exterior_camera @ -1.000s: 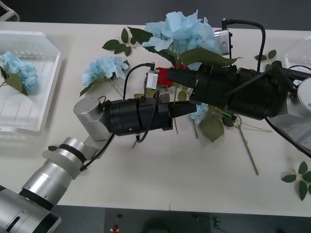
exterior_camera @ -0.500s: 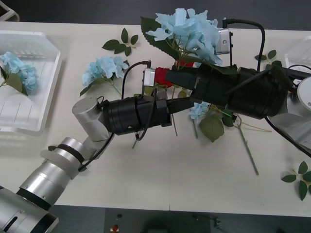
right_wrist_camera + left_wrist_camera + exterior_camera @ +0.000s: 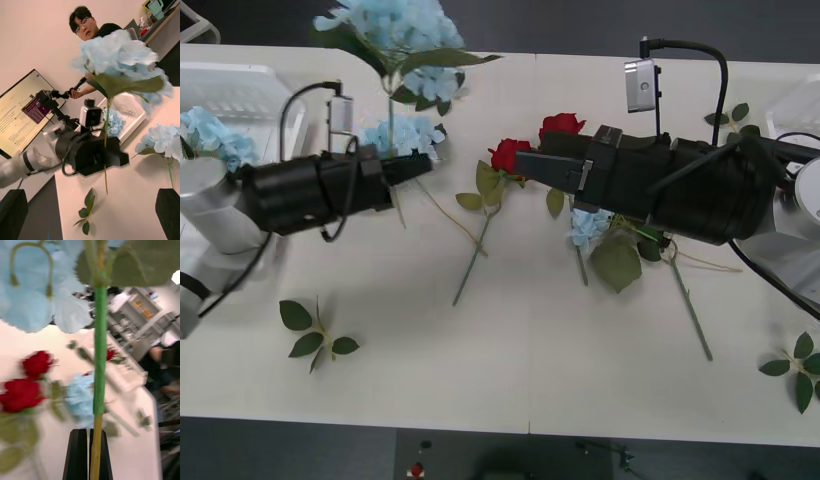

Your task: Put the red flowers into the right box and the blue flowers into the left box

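My left gripper [image 3: 423, 164] [image 3: 89, 435] is shut on the green stem of a blue flower [image 3: 395, 28] [image 3: 37, 296] [image 3: 123, 63], held upright above the table's left half. A second blue flower [image 3: 410, 135] [image 3: 165, 138] lies on the table just behind that gripper. The left box [image 3: 240, 85] [image 3: 127, 108] at the far left holds one more blue flower [image 3: 210, 135]. Two red flowers [image 3: 510, 155] [image 3: 22, 390] lie mid-table, at the tip of my open right gripper [image 3: 530, 158] [image 3: 90, 225]. A small blue flower [image 3: 590, 225] lies under the right arm. The right box [image 3: 792, 112] is at the far right edge.
Bloomless leaf sprigs lie near the front left [image 3: 315, 335] [image 3: 88, 210] and front right [image 3: 795, 370], and another at the back by the raised flower. Loose stems [image 3: 695, 315] run out from under the right arm.
The left arm has swung left from mid-table, carrying the blue flower away from the right gripper. The right arm has stayed put, and the two red flowers are now uncovered.
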`<state>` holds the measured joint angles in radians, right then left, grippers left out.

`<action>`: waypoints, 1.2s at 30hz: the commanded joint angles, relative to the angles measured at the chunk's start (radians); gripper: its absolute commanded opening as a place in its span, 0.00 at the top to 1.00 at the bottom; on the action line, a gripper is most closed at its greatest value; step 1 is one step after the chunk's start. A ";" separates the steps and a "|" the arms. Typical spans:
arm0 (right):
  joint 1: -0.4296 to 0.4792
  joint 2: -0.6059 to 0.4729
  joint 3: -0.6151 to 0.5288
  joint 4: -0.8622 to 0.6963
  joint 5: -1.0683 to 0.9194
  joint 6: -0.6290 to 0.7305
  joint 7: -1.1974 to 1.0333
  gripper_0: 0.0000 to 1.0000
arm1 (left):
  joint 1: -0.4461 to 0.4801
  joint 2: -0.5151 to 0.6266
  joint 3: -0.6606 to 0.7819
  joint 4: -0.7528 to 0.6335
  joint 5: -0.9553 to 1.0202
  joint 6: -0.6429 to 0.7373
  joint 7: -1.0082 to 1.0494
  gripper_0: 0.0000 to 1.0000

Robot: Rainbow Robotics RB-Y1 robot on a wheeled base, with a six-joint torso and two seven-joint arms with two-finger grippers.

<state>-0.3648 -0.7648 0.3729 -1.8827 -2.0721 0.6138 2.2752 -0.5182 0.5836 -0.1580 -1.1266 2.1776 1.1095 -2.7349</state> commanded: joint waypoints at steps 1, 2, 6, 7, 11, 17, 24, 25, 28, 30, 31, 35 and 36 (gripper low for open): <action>-0.039 -0.154 0.000 0.020 -0.006 0.037 -0.111 0.00 | -0.010 0.090 0.204 -0.015 -0.180 -0.033 0.030 1.00; -0.040 -0.174 0.000 0.033 -0.006 0.047 -0.125 0.00 | -0.011 0.098 0.232 -0.016 -0.210 -0.040 0.030 1.00; -0.048 -0.286 0.001 0.140 0.024 0.132 -0.252 0.00 | -0.010 0.151 0.388 0.001 -0.400 -0.083 0.030 1.00; -0.051 -0.312 0.001 0.175 0.052 0.155 -0.310 0.00 | -0.010 0.170 0.431 0.013 -0.452 -0.086 0.030 1.00; -0.102 -0.352 0.004 0.310 0.198 0.258 -0.482 0.00 | -0.003 0.228 0.538 0.022 -0.645 -0.091 0.030 1.00; -0.181 -0.344 0.046 0.464 0.549 0.365 -0.657 0.00 | 0.089 0.332 0.586 0.021 -0.742 -0.092 0.093 1.00; -0.226 -0.261 0.167 0.524 0.780 0.323 -0.842 0.00 | 0.181 0.374 0.603 0.014 -0.740 -0.132 0.106 0.84; -0.226 -0.241 0.179 0.528 0.813 0.307 -0.875 0.00 | 0.191 0.374 0.612 0.013 -0.740 -0.134 0.104 0.62; -0.227 -0.191 0.189 0.534 0.891 0.287 -0.958 0.00 | 0.211 0.374 0.627 -0.001 -0.739 -0.134 0.103 0.15; -0.233 -0.157 0.189 0.542 0.943 0.287 -1.010 0.00 | 0.222 0.374 0.630 -0.012 -0.734 -0.132 0.103 0.01; -0.238 -0.142 0.189 0.545 0.968 0.287 -1.034 0.00 | 0.227 0.374 0.632 -0.016 -0.728 -0.134 0.103 0.00; -0.258 -0.088 0.189 0.568 1.052 0.287 -1.106 0.00 | 0.234 0.374 0.638 -0.044 -0.685 -0.063 0.093 0.00; -0.264 -0.076 0.189 0.577 1.075 0.287 -1.122 0.00 | 0.233 0.374 0.644 -0.056 -0.676 -0.027 0.090 0.00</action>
<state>-0.5821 -0.8530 0.5706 -1.3226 -1.0344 0.9038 1.2018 -0.2812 0.9313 0.4627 -1.1313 1.4831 1.0197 -2.6413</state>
